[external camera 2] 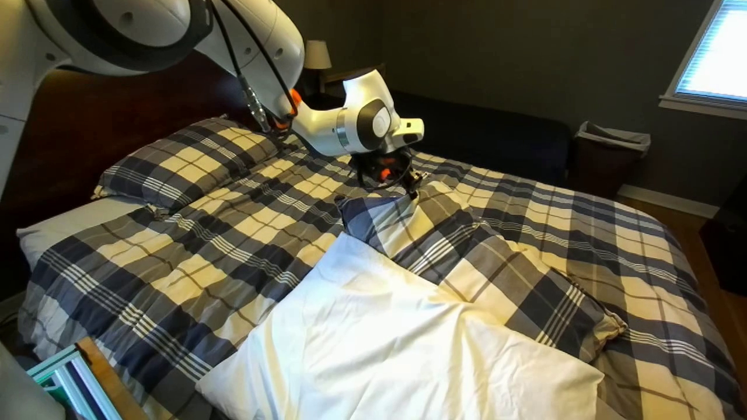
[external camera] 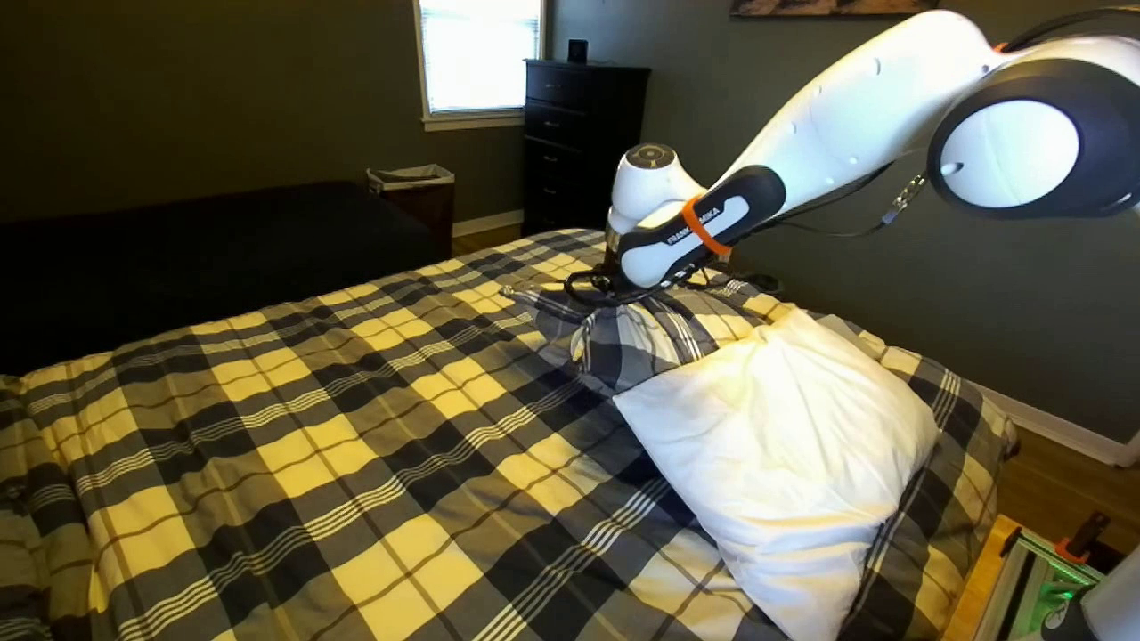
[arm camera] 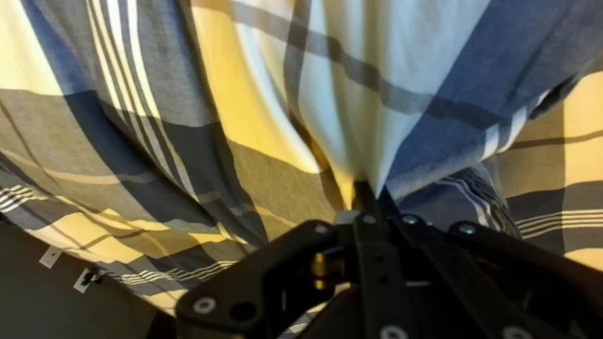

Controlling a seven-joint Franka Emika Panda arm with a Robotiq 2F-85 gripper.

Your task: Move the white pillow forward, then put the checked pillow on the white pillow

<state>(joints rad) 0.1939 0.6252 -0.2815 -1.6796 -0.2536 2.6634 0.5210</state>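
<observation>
The white pillow (external camera: 784, 445) lies at the near side of the bed; in an exterior view the white pillow (external camera 2: 397, 344) fills the lower middle. Along its far edge stretches the checked pillow (external camera 2: 490, 274), its near side meeting the white one; whether they overlap there I cannot tell. My gripper (external camera 2: 413, 189) is at the checked pillow's raised end, away from the white pillow. In the wrist view the gripper (arm camera: 371, 193) is shut on a gathered fold of the checked pillow (arm camera: 358, 103), creases running into the fingertips. In an exterior view the arm hides part of the checked pillow (external camera: 628, 343).
A plaid bedspread (external camera: 312, 454) covers the bed. Another plaid pillow (external camera 2: 192, 160) rests by the headboard. Beyond the bed are a dark couch-like shape (external camera: 205, 249), a lined bin (external camera 2: 610, 151) and a dark dresser (external camera: 583, 133). The arm's link passes above the bed.
</observation>
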